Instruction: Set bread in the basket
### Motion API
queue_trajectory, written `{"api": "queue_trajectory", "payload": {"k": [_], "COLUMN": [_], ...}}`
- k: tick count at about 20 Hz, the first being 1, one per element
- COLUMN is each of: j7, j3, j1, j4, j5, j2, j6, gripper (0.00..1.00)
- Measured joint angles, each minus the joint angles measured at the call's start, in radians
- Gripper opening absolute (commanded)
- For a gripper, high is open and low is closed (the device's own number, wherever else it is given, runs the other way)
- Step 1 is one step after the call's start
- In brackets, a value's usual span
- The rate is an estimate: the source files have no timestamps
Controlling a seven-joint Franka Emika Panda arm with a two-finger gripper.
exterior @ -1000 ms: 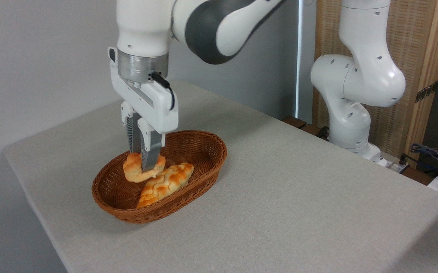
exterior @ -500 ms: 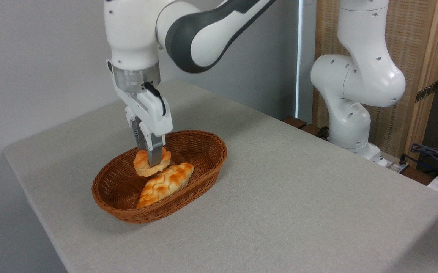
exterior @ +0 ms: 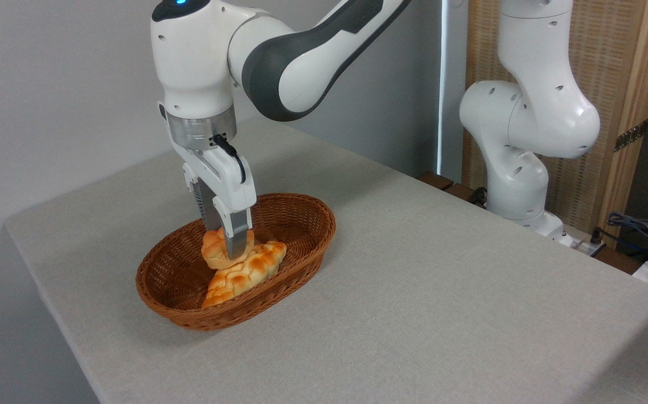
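Over the basket (exterior: 296, 224), jaws letting go of the bread (exterior: 215, 252), lower than before, touching the braided loaf (exterior: 245, 273).

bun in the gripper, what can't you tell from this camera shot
- Bun: its middle is hidden behind the gripper fingers, and whether it rests on the braided loaf or hangs just above it cannot be told.
- Basket: the floor under both breads is covered, and the near wall hides the loaf's lower end.
- Arm: the top edge cuts off its upper links.
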State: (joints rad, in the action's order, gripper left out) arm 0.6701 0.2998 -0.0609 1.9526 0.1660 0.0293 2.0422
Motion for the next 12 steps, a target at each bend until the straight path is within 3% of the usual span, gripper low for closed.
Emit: {"api": "queue_trajectory", "payload": {"k": [12], "j7": [0.000], "j3": [-0.030], "j1": [-0.013], "j4": [-0.030], "j5": [0.000], "j2": [-0.008], "j6": [0.002], "gripper": [1.00]}}
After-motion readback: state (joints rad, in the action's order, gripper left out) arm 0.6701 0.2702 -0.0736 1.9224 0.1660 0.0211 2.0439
